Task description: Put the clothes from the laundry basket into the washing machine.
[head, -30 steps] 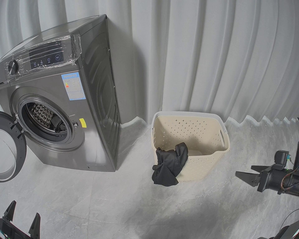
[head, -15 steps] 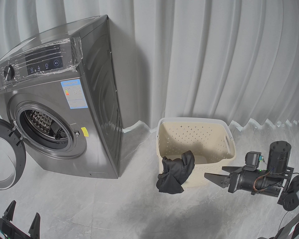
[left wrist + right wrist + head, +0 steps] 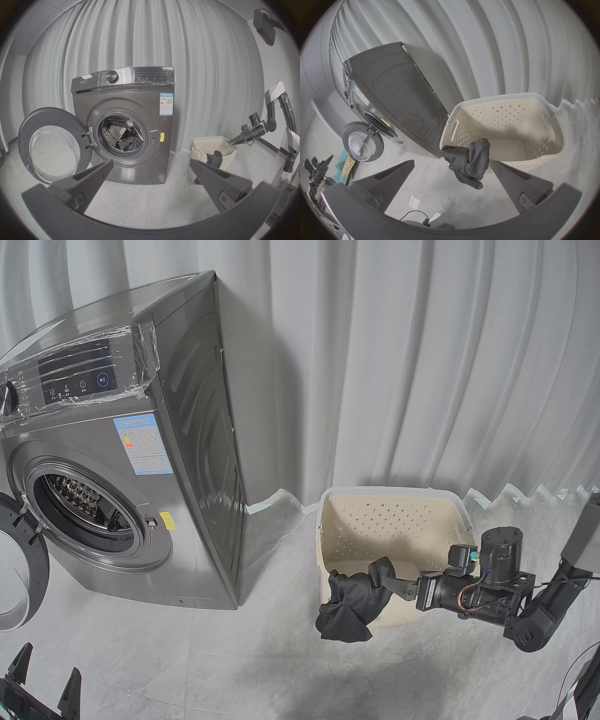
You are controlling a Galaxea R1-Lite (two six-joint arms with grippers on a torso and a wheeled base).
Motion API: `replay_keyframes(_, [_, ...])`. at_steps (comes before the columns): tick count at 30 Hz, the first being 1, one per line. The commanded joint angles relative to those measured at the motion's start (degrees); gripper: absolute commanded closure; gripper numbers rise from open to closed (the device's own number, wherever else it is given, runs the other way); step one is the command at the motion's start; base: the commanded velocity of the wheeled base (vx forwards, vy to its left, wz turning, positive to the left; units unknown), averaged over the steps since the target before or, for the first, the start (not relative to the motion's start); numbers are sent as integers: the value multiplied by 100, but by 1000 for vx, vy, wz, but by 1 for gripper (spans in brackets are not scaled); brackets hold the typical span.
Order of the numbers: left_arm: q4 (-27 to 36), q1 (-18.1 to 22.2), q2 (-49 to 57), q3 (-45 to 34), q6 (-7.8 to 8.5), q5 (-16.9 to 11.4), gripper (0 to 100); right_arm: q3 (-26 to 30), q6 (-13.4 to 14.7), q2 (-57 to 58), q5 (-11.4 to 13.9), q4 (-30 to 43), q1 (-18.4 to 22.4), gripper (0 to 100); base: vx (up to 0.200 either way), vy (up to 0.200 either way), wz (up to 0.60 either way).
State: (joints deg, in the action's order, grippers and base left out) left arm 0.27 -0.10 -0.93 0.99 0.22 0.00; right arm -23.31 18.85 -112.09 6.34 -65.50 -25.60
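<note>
Nearest, low at the robot's left, the left gripper (image 3: 50, 657) (image 3: 150, 162) hangs over the grey tiled floor (image 3: 250, 652) with its jaws spread wide and nothing between them. It faces the front of the washing machine and sits well apart from it.

Farther out on the right, the right gripper (image 3: 403, 576) (image 3: 451, 162) slants downward at the near side of the laundry basket (image 3: 387, 491) (image 3: 503, 122) (image 3: 212, 145). Its jaws are also wide apart and hold nothing. One fingertip (image 3: 390, 582) is just beside the top fold of the dark garment (image 3: 353, 602) (image 3: 468, 159) (image 3: 215, 157) (whether it touches the cloth cannot be told).

That garment is draped over the basket's near rim. Part of it lies inside and most hangs down the outer wall toward the floor. The basket is cream with a paler rim and star-shaped holes, and it stands upright on the floor.

To the basket's left stands the grey washing machine (image 3: 187, 427) (image 3: 125, 93) (image 3: 393, 84), near it but apart. Its round door (image 3: 19, 577) (image 3: 53, 143) is swung fully open, and some dark clothing (image 3: 129, 143) lies in the drum (image 3: 81, 502). Clear plastic film (image 3: 81, 374) covers the control panel.

Behind both hangs a white pleated curtain (image 3: 406, 365), reaching the floor.
</note>
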Motion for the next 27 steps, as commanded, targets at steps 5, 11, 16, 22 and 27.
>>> replay_keyframes(5, [0, 1, 93, -90, -4, 0, 0, -490, 5, -1087, -63, -305, 143, 0, 0, 0, 0])
replay_keyframes(11, [0, 1, 93, -90, -4, 0, 0, -807, 5, -1667, -203, -596, 169, 0, 0, 0, 0])
replay_keyframes(16, [0, 1, 93, -90, -4, 0, 0, -1123, 23, -2010, -186, -578, 178, 0, 0, 0, 0])
replay_keyframes(22, [0, 1, 93, -90, -4, -9, 0, -1396, 84, -2335, -194, -516, 161, 0, 0, 0, 0])
replay_keyframes(27, [0, 1, 93, -90, -4, -9, 0, -1712, 172, -2563, -177, -490, 205, 0, 0, 0, 0])
